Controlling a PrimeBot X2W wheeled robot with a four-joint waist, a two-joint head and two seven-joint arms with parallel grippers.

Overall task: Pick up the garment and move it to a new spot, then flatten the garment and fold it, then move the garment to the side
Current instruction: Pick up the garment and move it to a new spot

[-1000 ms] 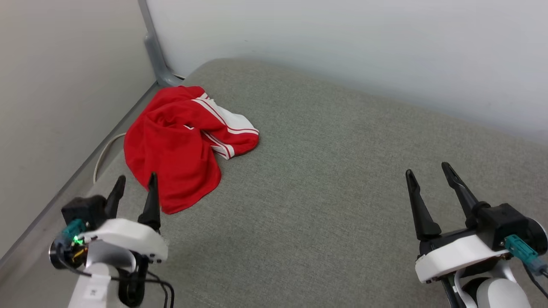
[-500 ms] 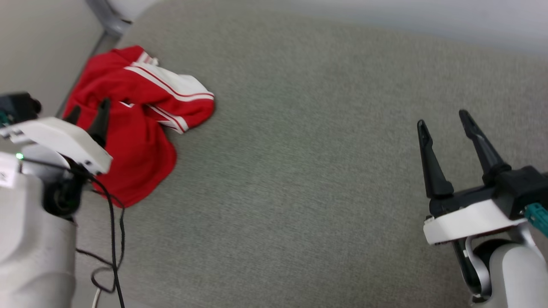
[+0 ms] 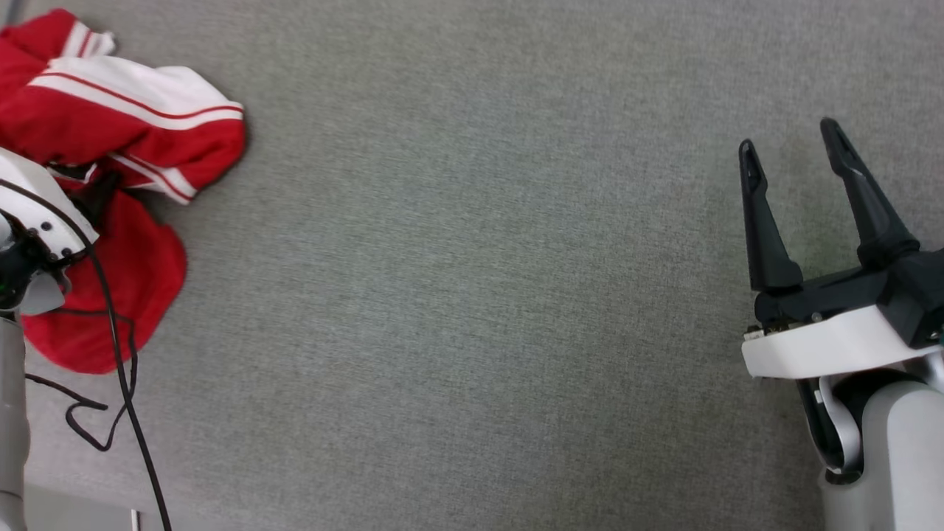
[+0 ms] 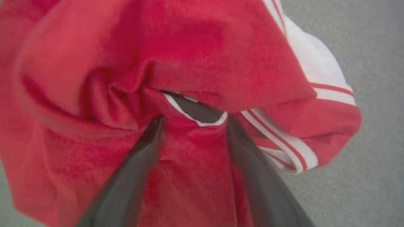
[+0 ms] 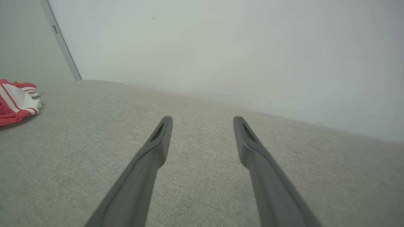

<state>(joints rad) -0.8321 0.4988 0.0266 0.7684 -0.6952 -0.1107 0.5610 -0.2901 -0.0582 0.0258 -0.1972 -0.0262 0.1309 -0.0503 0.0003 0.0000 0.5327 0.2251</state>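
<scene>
The garment (image 3: 125,140), a crumpled red jersey T-shirt with white striped sleeves, lies far left on the grey fabric surface (image 3: 472,295). The left gripper (image 4: 193,121) straddles a fold, jaws apart; the right gripper (image 3: 789,136) hangs spread, well away. Pinching only one loose layer risks a slipping lift.

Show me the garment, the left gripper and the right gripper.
garment (image 3: 147,144): head view, red sleeve cuff.
left gripper (image 4: 194,117): left wrist view, midway between fingertips.
right gripper (image 3: 788,133): head view, midway between fingertips.
</scene>
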